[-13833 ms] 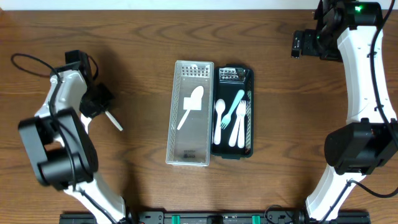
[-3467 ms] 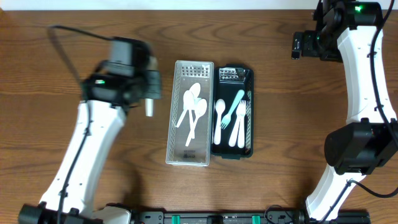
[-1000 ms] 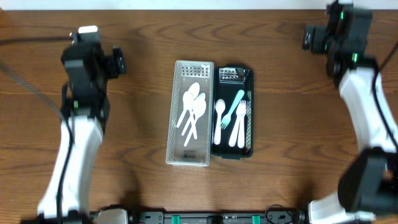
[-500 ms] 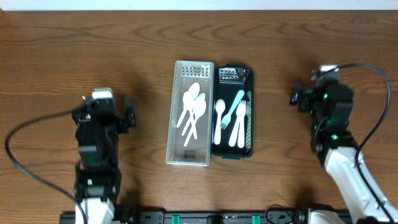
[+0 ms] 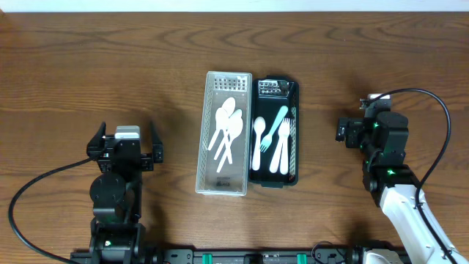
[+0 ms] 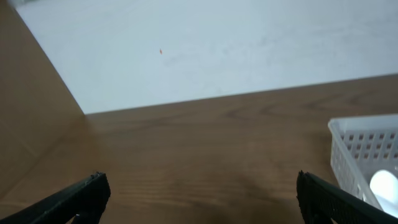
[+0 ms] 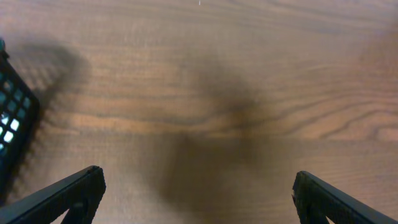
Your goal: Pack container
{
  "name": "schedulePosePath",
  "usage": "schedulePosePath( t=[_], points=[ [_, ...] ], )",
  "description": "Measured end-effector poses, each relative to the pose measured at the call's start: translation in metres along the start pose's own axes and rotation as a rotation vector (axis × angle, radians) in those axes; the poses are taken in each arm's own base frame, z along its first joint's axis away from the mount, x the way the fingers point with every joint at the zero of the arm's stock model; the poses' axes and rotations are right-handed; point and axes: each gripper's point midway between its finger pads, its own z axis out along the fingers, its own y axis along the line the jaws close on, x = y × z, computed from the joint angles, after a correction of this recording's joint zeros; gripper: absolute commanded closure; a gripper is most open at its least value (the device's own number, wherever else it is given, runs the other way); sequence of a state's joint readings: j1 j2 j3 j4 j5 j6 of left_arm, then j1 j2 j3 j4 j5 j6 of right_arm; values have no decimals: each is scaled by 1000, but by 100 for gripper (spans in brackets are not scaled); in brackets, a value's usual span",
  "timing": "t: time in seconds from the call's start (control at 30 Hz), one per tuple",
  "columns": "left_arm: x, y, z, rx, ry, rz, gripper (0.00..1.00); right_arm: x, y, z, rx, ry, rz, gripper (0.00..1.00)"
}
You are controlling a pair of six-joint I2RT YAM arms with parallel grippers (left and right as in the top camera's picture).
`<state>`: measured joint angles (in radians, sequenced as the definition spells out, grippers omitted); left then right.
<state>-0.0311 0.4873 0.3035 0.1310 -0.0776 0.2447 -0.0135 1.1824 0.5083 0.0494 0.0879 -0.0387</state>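
A clear mesh container (image 5: pixel 212 169) stands mid-table with white spoons (image 5: pixel 227 126) lying in it. Touching its right side, a black container (image 5: pixel 295 165) holds white forks and spoons and a teal fork (image 5: pixel 277 122). My left gripper (image 5: pixel 126 139) stands open and empty to the left of both, well apart. In the left wrist view the left gripper (image 6: pixel 199 199) spans bare wood, with the clear container's corner (image 6: pixel 364 146) at right. My right gripper (image 5: pixel 366 130) is open and empty right of the black container. In the right wrist view that gripper (image 7: pixel 199 193) hangs over bare wood, the black container's edge (image 7: pixel 12 115) at left.
A white wall (image 6: pixel 217 43) rises beyond the table's far edge. The left arm's cable (image 5: pixel 40 187) loops over the near left of the table, and the right arm's cable (image 5: pixel 440 139) arcs at far right.
The right arm has swung down from the far right corner toward the near edge, and the left arm has risen at the left. The left gripper has opened; the right stayed open. The containers have not moved, but more white spoons now lie in the clear one.
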Motion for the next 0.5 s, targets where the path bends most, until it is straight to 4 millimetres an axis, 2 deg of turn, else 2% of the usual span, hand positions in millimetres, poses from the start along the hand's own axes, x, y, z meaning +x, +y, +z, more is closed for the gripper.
schedulePosePath(
  t=[0.2,0.3,0.5],
  points=[
    [24,-4,0,17,99,14,2,12,1,0,-2,49,-2,1],
    [42,-7,-2,30,170,24,2,26,4,-6,-12,104,-13,1],
    [84,-13,-13,63,344,54,2,19,4,-21,-16,81,-15,1]
  ],
)
